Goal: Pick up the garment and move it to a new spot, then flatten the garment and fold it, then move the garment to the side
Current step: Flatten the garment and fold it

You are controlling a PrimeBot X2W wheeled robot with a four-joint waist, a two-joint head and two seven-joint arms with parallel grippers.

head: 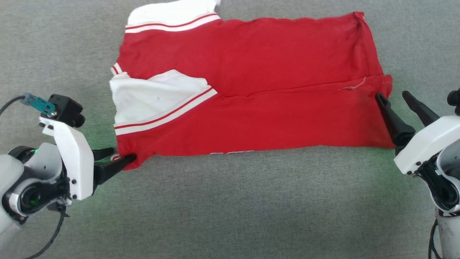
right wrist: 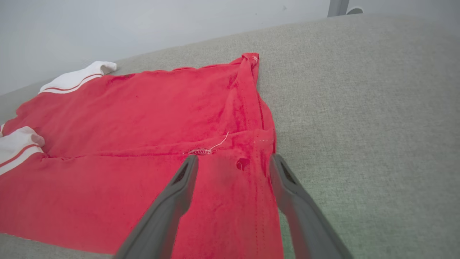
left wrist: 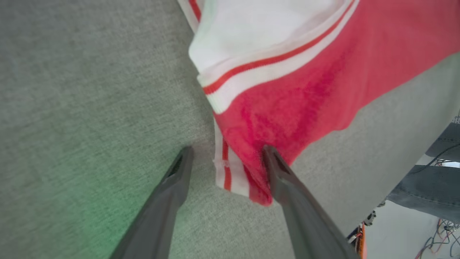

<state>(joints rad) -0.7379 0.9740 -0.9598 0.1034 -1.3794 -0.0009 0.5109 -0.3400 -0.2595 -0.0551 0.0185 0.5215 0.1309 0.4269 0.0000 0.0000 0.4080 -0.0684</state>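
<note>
I see the shirt [head: 273, 108] as soft, matt knit cloth, a little fuzzy on the red. The surface [head: 230, 201] under it is coarse grey woven fabric, matt too. The left gripper [head: 124, 153] and right gripper [head: 391, 94] have smooth, matt dark fingers that look like plastic. The white casing [head: 68, 158] behind the left one is smooth plastic with a faint sheen.

**Jaws apart at the hem**

The right gripper [right wrist: 233, 160] holds its jaws wide apart above the red garment [right wrist: 125, 144], one finger over the cloth, the other along its right hem. The garment lies flat on the grey desk [right wrist: 359, 108], white striped sleeves [right wrist: 77, 80] at the left.
</note>
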